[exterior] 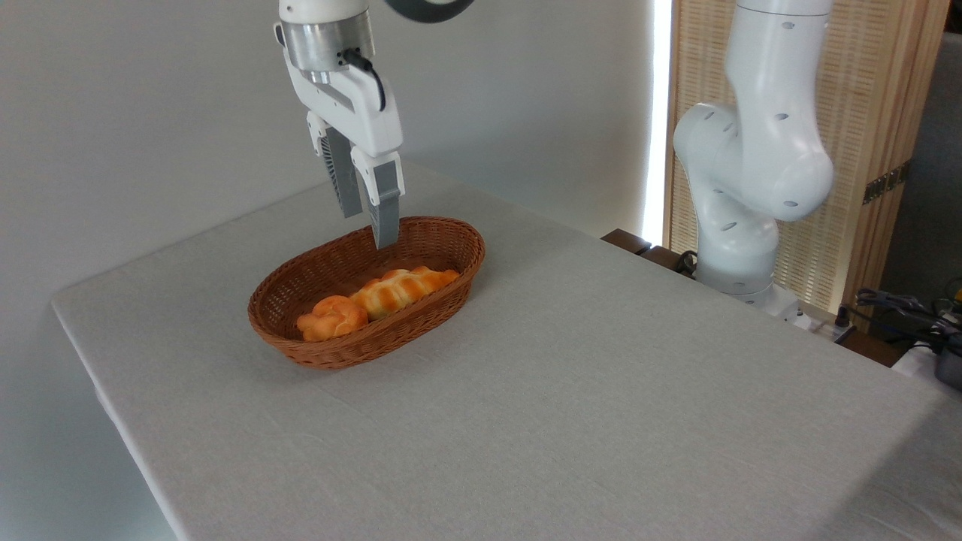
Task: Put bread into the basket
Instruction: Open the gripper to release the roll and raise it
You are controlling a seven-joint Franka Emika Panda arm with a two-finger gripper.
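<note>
The bread (406, 288), a long braided golden-orange loaf, lies inside the oval brown wicker basket (285, 293) along its right side. A small round orange bun (331, 317) rests in the basket at the loaf's near end, touching it. My gripper (368, 225) hangs above the basket's far part, clear of the loaf. Its two grey fingers (385, 203) point down with a gap between them and nothing held.
The basket stands on a table covered with a grey cloth (571, 391). The arm's white base (744, 225) rises at the table's far right edge. Cables (902, 308) lie at the right, beyond the table. A wall stands behind.
</note>
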